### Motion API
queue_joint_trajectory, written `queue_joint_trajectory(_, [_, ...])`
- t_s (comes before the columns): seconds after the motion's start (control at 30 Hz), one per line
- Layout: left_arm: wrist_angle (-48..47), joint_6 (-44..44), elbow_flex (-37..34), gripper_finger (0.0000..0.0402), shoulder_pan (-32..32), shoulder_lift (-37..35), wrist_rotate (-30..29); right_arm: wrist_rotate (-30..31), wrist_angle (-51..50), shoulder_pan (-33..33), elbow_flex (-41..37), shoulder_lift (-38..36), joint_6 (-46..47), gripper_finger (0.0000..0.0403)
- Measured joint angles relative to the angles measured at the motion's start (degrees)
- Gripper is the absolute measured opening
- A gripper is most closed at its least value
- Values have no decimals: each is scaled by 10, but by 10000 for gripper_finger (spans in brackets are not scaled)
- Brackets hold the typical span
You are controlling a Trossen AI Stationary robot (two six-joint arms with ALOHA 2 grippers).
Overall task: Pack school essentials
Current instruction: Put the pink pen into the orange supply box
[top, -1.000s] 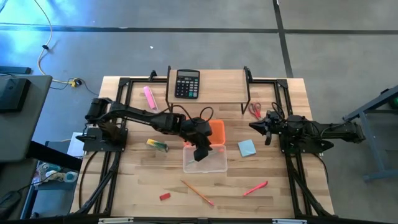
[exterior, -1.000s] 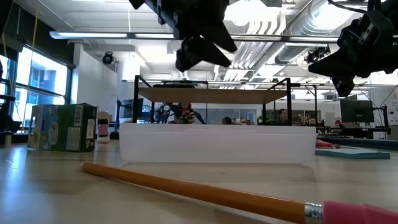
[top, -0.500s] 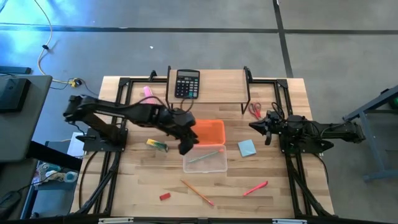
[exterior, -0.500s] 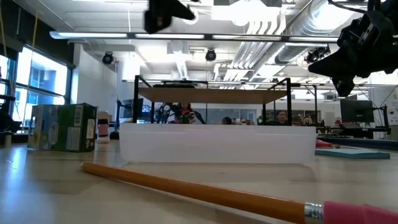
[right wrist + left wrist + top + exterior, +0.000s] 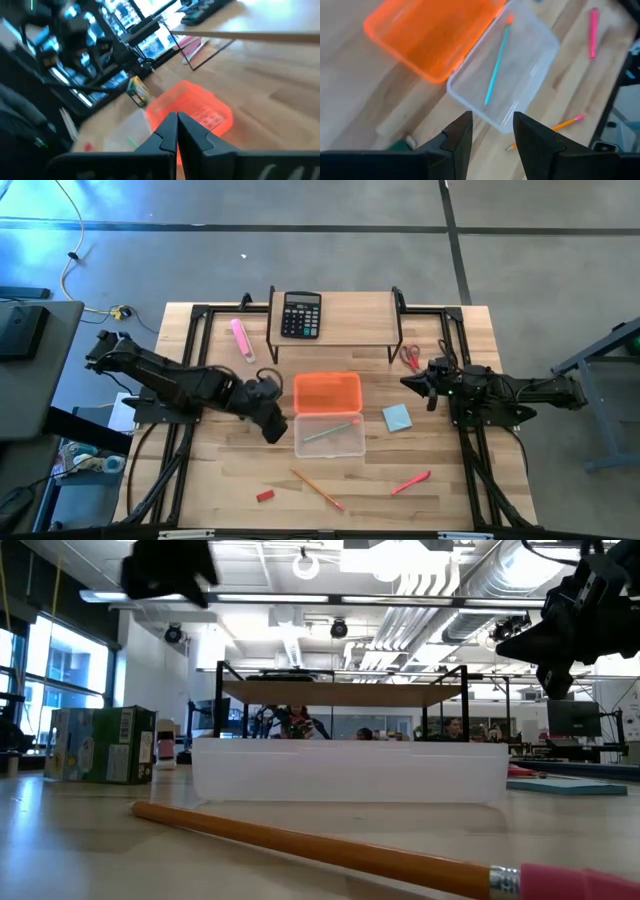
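The left gripper [image 5: 272, 425] hovers at 9 o'clock of the clear plastic box [image 5: 329, 435], jaws parted and empty. Inside the box lies the green pencil [image 5: 496, 64]; its orange lid [image 5: 327, 392] sits open at 12 o'clock. The orange pencil [image 5: 317, 489] lies at 6 o'clock of the box, red pen [image 5: 411, 482] at 4, light-blue notepad [image 5: 397, 418] at 3. The right gripper [image 5: 408, 383] waits closed, empty, near the red-handled scissors [image 5: 410, 358].
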Motion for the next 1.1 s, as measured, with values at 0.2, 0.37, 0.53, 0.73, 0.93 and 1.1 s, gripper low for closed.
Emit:
queue_joint_trajectory(0.2, [5,-90,-34,131,-50,0,-43,3,0,0,0,0,32,0])
queue_joint_trajectory(0.37, [5,-156,-48,131,-90,0,-74,3,13,0,0,0,54,0])
queue_joint_trajectory(0.53, [-4,-201,-59,131,-125,0,-81,-19,32,0,0,0,46,0])
queue_joint_trajectory(0.73, [-6,-209,-59,131,-134,0,-86,-52,29,0,11,1,58,25])
queue_joint_trajectory(0.93, [-6,-205,-59,131,-134,1,-85,-93,-50,0,84,1,34,89])
queue_joint_trajectory(1.1, [-6,-201,-59,131,-134,1,-70,-187,-176,0,167,24,34,117])
